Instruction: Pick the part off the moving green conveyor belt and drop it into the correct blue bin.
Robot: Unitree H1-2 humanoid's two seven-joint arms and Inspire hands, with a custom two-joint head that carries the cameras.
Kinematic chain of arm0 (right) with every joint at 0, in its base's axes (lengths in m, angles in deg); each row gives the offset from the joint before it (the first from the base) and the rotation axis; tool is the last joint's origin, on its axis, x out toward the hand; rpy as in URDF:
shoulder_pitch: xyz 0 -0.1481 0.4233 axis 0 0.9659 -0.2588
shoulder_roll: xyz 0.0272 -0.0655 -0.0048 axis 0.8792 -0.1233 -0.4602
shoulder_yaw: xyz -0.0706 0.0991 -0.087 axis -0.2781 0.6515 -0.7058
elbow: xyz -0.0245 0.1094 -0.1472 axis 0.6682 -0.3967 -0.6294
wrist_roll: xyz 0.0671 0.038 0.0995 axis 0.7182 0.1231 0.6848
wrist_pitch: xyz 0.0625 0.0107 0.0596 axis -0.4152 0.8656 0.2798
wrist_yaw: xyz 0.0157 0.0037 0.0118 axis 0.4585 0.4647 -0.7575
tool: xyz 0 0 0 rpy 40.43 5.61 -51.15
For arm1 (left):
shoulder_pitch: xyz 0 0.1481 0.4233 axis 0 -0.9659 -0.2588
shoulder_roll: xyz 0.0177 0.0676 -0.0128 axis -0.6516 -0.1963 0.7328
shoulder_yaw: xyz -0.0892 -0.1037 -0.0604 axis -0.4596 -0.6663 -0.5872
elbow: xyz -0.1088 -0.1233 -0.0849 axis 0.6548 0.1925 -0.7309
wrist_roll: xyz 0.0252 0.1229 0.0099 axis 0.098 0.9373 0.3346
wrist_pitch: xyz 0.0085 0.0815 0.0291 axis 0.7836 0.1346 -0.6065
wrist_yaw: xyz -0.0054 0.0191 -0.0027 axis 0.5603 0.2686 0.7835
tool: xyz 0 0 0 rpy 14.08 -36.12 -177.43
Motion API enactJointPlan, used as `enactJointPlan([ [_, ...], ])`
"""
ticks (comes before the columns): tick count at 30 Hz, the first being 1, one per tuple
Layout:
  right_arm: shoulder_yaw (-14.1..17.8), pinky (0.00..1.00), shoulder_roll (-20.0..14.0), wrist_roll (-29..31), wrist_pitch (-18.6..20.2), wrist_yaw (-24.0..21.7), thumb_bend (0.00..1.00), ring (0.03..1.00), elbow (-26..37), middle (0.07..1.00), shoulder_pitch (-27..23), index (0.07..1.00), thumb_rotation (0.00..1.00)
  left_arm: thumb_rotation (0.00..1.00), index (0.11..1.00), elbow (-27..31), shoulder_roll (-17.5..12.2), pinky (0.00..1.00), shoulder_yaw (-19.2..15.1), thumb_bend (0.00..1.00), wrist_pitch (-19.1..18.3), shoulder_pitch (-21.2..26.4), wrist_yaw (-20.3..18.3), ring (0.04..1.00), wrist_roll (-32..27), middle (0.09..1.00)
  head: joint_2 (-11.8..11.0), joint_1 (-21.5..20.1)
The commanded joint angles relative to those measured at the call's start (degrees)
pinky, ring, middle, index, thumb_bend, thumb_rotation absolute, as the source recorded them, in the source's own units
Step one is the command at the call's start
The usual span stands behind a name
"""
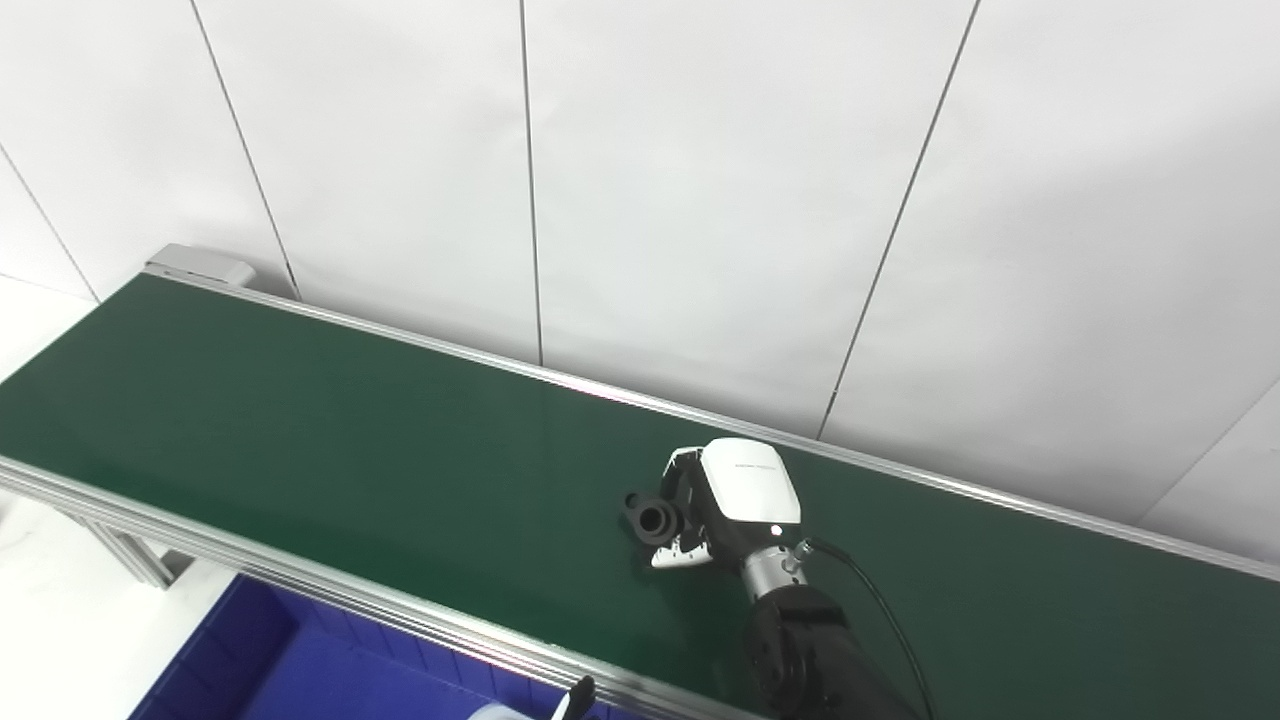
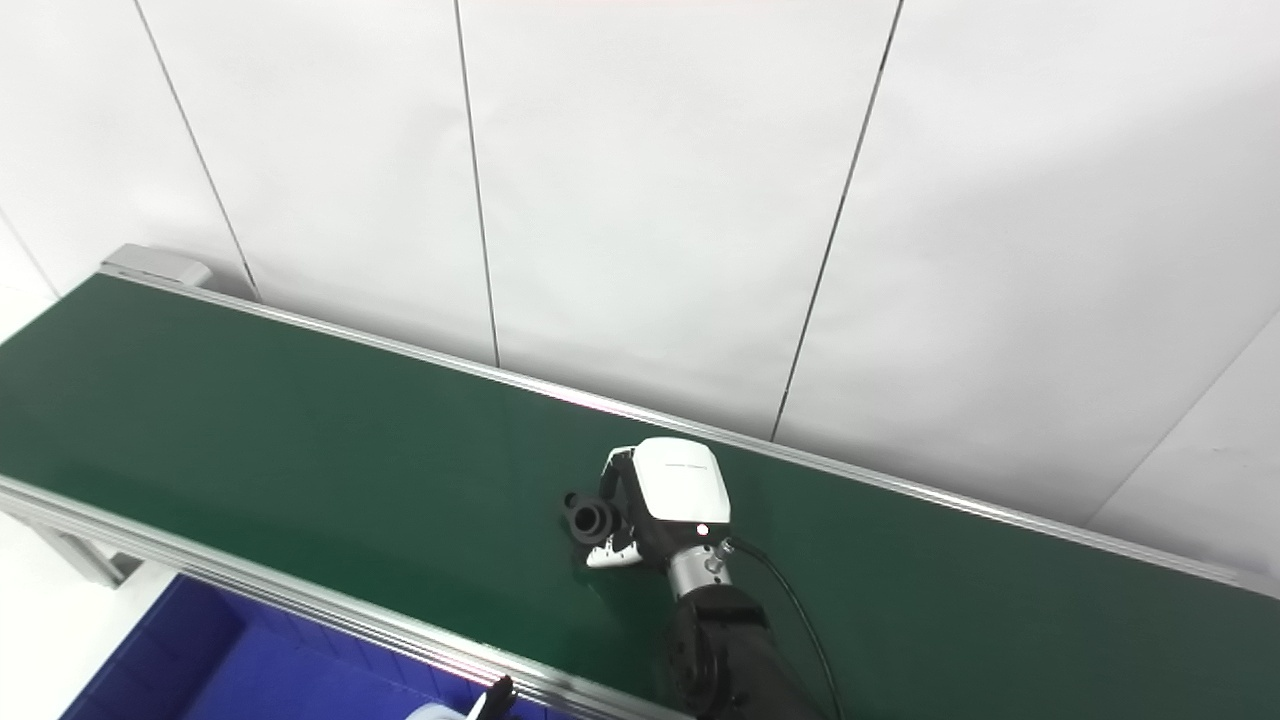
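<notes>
1. Lying on the belt (image 1: 300, 430) just below the frame's centre, the part (image 1: 653, 518) is a small black piece with a round flange and a hollow tube end facing lower left.
2. The part sits at the left edge of the right hand (image 1: 725, 495), touching or nearly touching the fingers (image 1: 678, 470); whether it is lifted off the belt cannot be told.
3. The fingers curl down over the part from above and the white-tipped thumb (image 1: 682, 556) comes in beneath it, so the hand looks closed around the part, though the actual contact is hidden by the black shapes.
4. The hand's white back faces up toward the cameras, and its wrist joins a dark forearm (image 1: 810, 650) that rises from the bottom edge, right of centre, with a black cable looping beside it.
5. The belt runs diagonally from upper left to lower right between silver rails.
6. A blue bin (image 1: 260, 660) shows below the near rail at lower left.
7. At the bottom edge, by the bin, a sliver of the left hand (image 1: 575, 700) peeks in; its state cannot be told.
</notes>
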Motion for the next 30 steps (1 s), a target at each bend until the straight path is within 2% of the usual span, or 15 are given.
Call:
enactJointPlan([
  [1,-1.36,0.09,0.77,-0.57,-0.69,-1.36,0.51,0.145,0.12,0.226,0.25,0.482,0.14,0.78,1.0,2.06,8.96,0.99,9.6,0.56,0.81,-3.49,0.1,0.963,-0.99,1.0,0.0,-0.4],
  [7,-0.87,0.1,-0.26,-0.51,-0.85,-0.92,0.51,0.15,3.17,0.231,0.98,0.482,0.15,0.78,1.0,2.68,8.25,1.0,8.8,0.59,-1.04,-2.45,-0.64,0.992,-2.88,1.0,0.13,-2.85],
  [14,0.46,0.12,-2.26,-0.35,-0.16,-1.44,0.51,0.176,11.76,0.267,4.05,0.484,0.15,0.84,1.0,4.22,6.9,1.0,7.48,0.66,-3.08,-1.44,-0.76,0.995,-3.95,1.0,0.83,-7.05],
  [17,-0.17,0.12,-4.89,-3.29,-0.22,-1.38,0.5,0.182,18.88,0.283,6.79,0.484,0.15,0.86,1.0,5.3,6.48,1.0,6.86,0.67,-4.12,-1.46,-0.49,0.985,-4.4,1.0,1.99,-10.13],
  [20,0.08,0.1,-6.87,-4.97,-0.28,-2.58,0.51,0.156,25.77,0.252,9.64,0.483,0.15,0.91,1.0,7.08,5.47,1.0,6.47,0.67,-5.93,-1.56,-0.99,0.99,-5.85,1.0,3.39,-12.81],
  [25,1.64,0.11,-8.05,-5.54,1.95,-7.28,0.51,0.167,36.9,0.263,14.98,0.485,0.15,0.96,1.0,11.49,3.43,1.0,5.44,0.65,-10.25,-1.82,-1.94,1.0,-8.25,1.0,6.11,-17.54],
  [26,1.93,0.11,-8.23,-5.8,2.06,-8.01,0.51,0.167,38.86,0.262,15.98,0.486,0.14,0.97,1.0,12.26,3.36,1.0,5.1,0.67,-10.84,-1.86,-1.89,1.0,-8.88,1.0,6.87,-18.7],
  [28,2.46,0.11,-8.52,-6.67,2.58,-9.97,0.51,0.169,42.79,0.264,18.0,0.486,0.14,0.96,1.0,13.52,2.9,1.0,4.4,0.7,-11.44,-1.71,-1.99,1.0,-10.03,1.0,7.99,-20.73],
  [30,3.13,0.12,-9.05,-7.68,3.39,-12.57,0.5,0.181,47.26,0.276,20.48,0.485,0.15,0.99,1.0,14.27,2.14,1.0,3.83,0.68,-11.52,-1.35,-2.32,1.0,-11.18,1.0,8.9,-22.05],
])
